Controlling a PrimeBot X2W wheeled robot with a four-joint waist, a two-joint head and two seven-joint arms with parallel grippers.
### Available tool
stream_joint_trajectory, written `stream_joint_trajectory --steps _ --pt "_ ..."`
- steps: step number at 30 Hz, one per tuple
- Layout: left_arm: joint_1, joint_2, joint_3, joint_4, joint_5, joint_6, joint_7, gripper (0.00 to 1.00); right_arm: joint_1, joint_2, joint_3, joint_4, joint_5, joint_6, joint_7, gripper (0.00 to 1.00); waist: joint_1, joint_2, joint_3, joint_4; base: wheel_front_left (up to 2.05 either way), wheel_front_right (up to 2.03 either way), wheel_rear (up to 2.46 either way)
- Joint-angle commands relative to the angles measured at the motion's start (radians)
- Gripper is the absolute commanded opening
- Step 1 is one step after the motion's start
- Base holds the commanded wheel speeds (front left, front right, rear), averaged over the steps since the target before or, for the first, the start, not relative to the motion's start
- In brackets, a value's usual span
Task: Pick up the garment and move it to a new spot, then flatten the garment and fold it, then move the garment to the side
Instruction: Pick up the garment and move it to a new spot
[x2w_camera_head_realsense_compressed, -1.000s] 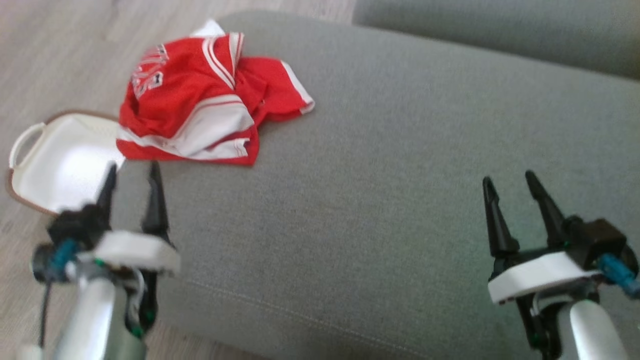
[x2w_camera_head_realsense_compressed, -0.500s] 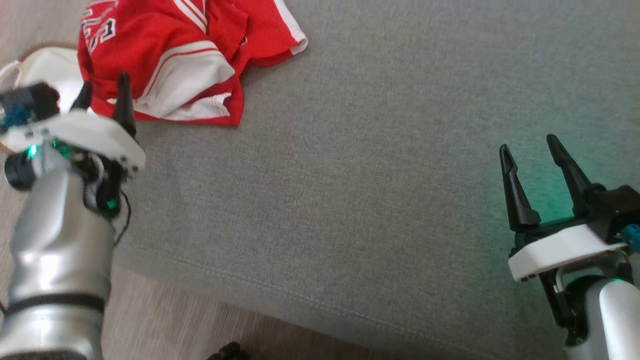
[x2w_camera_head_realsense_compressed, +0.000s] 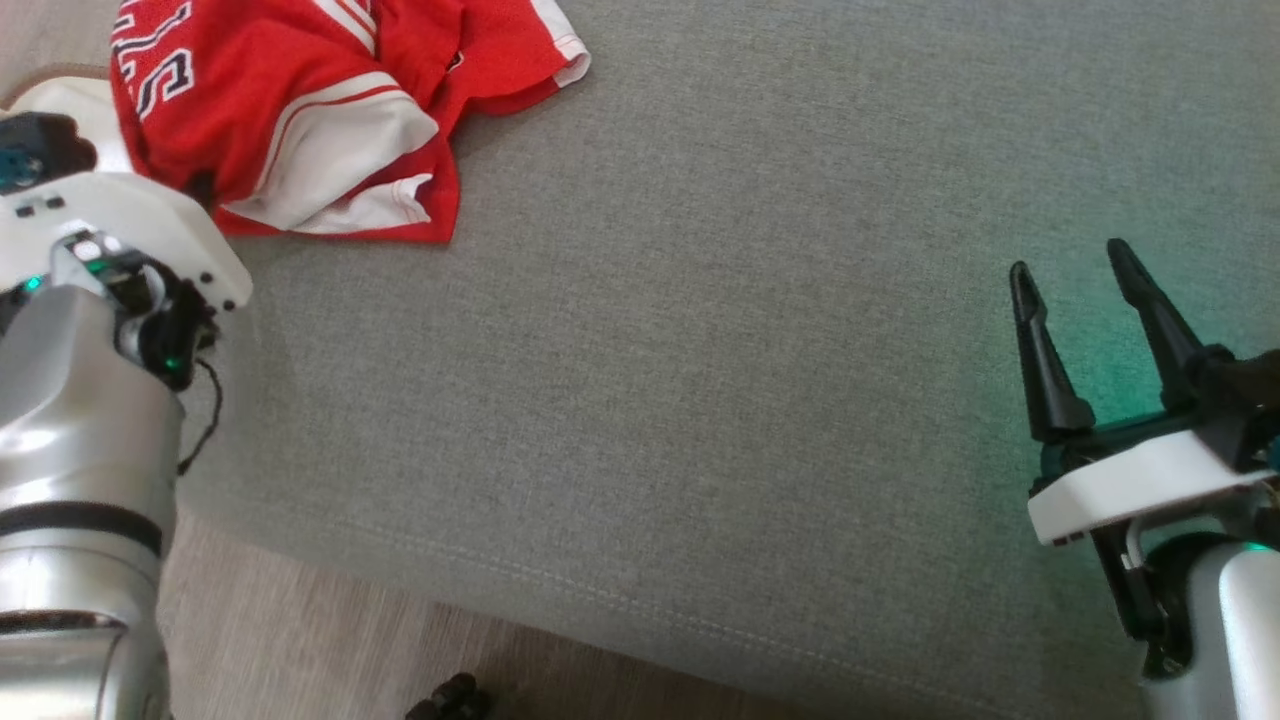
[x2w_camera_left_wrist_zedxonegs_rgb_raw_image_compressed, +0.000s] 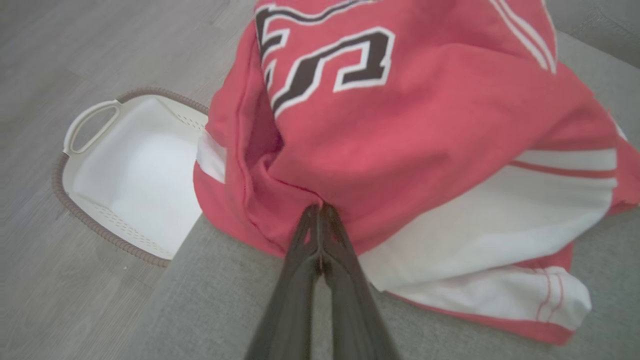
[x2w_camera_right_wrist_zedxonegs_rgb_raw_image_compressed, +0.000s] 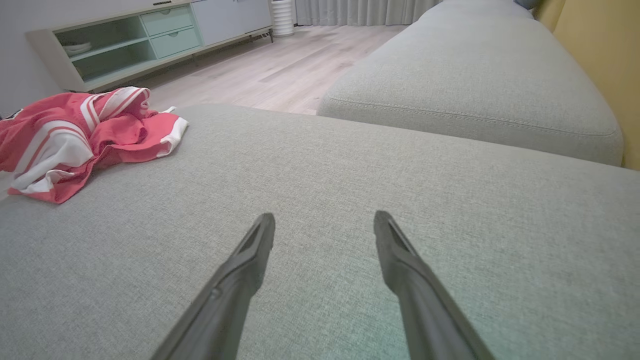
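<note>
On the sofa cushion (x2w_camera_head_realsense_compressed: 700, 350), far-left corner: red jersey (x2w_camera_head_realsense_compressed: 300, 110) in a crumpled heap, white stripes and dark number up, its left part hanging off the cushion's left side
Left hand (x2w_camera_left_wrist_zedxonegs_rgb_raw_image_compressed: 320, 210): fingers pressed together on a red fold at the heap's near edge, looks like a thin pinch of cloth
Right hand (x2w_camera_head_realsense_compressed: 1068, 257): fingers spread wide, holding nothing, over bare cushion well apart from the jersey
Step in hand: pick-up, ahead of the move to a new spot
Doing it well: lift straight up till the hem clears the cushion, then carry right toward the middle; go slow, since the pinch is small and could slip; rest of the cloth will likely dangle and drag
Open room: wide bare grey stretch between jersey and right hand, good for landing and flattening
Left edge: white basket (x2w_camera_left_wrist_zedxonegs_rgb_raw_image_compressed: 135, 185) sits on the floor just beside and below the jersey, so dropped cloth would likely fall in it
Near edge: stitched seam, then wood floor (x2w_camera_head_realsense_compressed: 300, 640); keep cloth back from it
Far side: second cushion (x2w_camera_right_wrist_zedxonegs_rgb_raw_image_compressed: 475, 85) lies beyond a gap; not needed, stay on this one
</note>
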Motion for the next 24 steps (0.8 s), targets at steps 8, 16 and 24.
stream_joint_trajectory --steps 8,16,24 --pt "-0.076 0.119 -0.031 -0.024 0.068 0.026 -0.204 0.00 -0.017 0.011 -0.004 -0.047 0.018 0.004 -0.004 1.00 -0.0001 0.0000 -0.021 -0.005 0.00 0.00 0.00" --pt "-0.101 0.161 -0.052 -0.156 0.121 0.069 -0.340 0.00 -0.012 0.029 -0.011 -0.041 0.026 0.004 -0.028 1.00 -0.0001 0.0000 -0.096 -0.003 0.00 0.00 0.00" --pt "-0.024 0.175 -0.047 -0.481 0.154 0.098 -0.345 0.00 0.002 0.057 -0.004 -0.012 0.049 0.004 -0.066 1.00 -0.0001 0.0000 -0.213 -0.051 0.00 0.00 0.00"
